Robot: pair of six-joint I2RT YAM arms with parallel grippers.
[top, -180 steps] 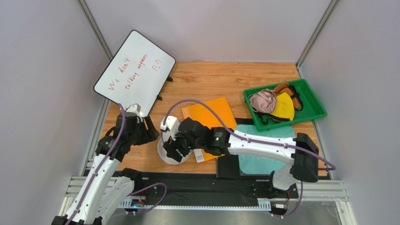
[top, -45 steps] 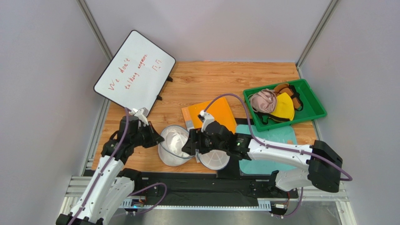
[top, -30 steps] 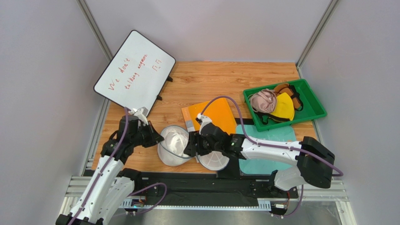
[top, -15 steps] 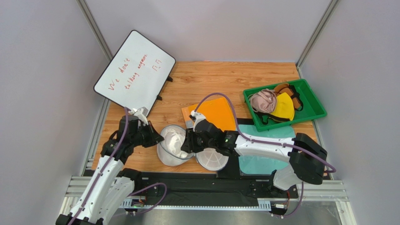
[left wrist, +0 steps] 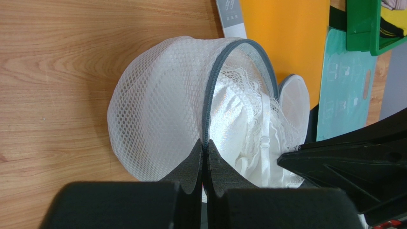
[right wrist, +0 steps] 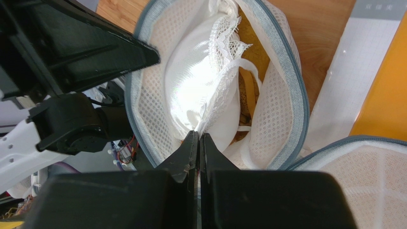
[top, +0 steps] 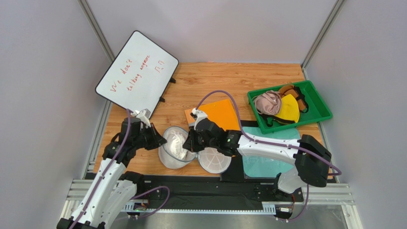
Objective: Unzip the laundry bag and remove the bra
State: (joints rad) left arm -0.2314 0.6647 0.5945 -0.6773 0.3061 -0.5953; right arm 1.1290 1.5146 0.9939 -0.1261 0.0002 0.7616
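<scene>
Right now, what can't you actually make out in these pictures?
1. The white lacy bra: mostly bunched inside the laundry bag, full shape hidden in every view.
2. A brownish patch behind its lace, right wrist view: fabric or table, cannot tell.
3. The garments in the green tray, top view: piled, lower ones covered.
4. The right gripper, top view: fingertips hidden under its own wrist.

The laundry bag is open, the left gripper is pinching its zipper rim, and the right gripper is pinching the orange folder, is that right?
Not quite. The right gripper is shut on white lacy fabric inside the laundry bag, as the right wrist view shows. The rest holds: the bag is open and the left gripper pinches its zipper rim.
</scene>
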